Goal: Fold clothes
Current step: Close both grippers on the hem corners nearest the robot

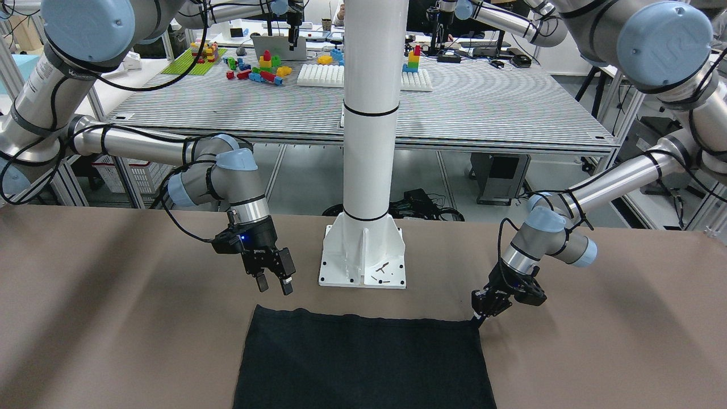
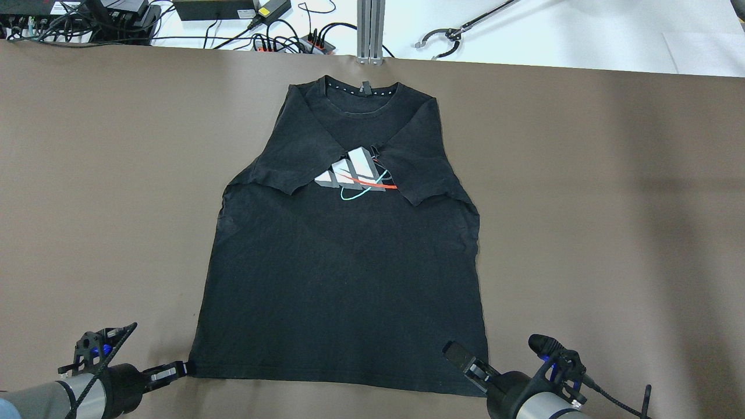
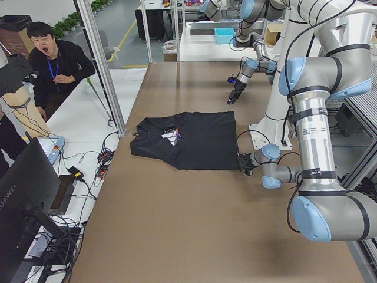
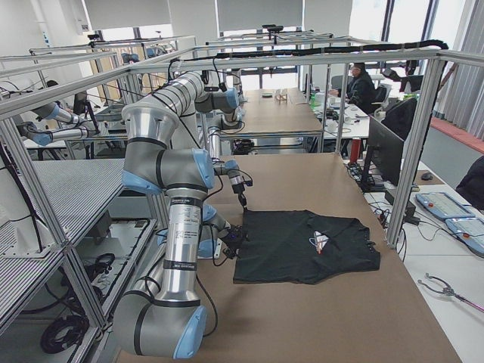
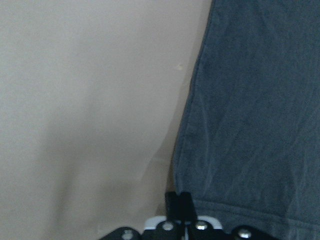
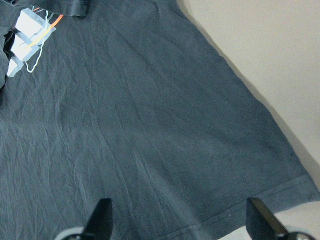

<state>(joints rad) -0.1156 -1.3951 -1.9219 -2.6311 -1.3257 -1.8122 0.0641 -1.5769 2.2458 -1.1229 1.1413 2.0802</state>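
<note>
While the black T-shirt (image 2: pixel 349 279) is lying flat and face up in the middle of the brown table (image 2: pixel 611 233), its collar is pointing toward the far edge in the overhead view and its hem is lying near the robot's edge, with both sleeves folded inward across the chest beside the white, red and teal print (image 2: pixel 356 174). The left gripper (image 2: pixel 177 368) is sitting low at the hem's left corner, its fingers pressed together on the fabric there. The right gripper (image 1: pixel 275 287) is hanging above the table just beside the hem's right corner, fingers spread wide and holding nothing
</note>
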